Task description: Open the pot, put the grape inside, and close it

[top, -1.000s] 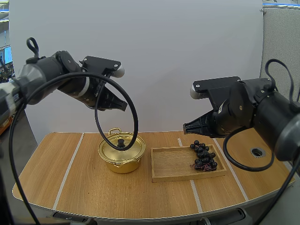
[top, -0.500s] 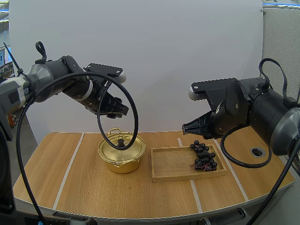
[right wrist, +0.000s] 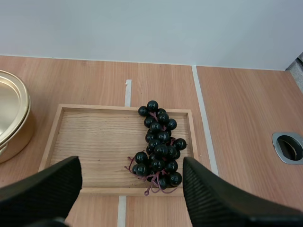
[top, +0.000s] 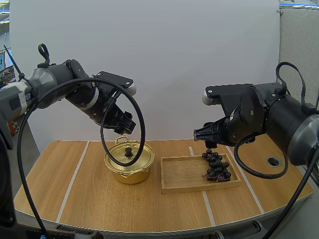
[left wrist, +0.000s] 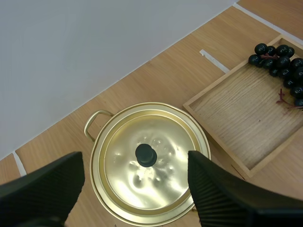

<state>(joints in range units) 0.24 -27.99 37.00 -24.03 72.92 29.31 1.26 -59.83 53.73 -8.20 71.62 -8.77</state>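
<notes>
A gold pot (top: 128,163) stands left of centre on the table with its lid (left wrist: 150,166) on; the lid has a black knob (left wrist: 146,154). My left gripper (top: 124,127) hangs open just above the pot, and its two fingers stand apart either side of the lid (left wrist: 135,160). A bunch of dark grapes (top: 216,166) lies at the right end of the wooden tray (top: 182,175). My right gripper (top: 197,135) is open above the tray, over the grapes (right wrist: 158,146), with nothing between its fingers (right wrist: 131,163).
The tray's left half (right wrist: 90,142) is bare wood, and the pot's rim (right wrist: 12,123) stands close to its left side. A round metal-rimmed hole (top: 273,161) sits in the tabletop at the far right. White tape lines run across the table.
Both grippers have gone from shut to open. My left gripper has come down and right, closer over the pot lid. The right arm has barely moved.
</notes>
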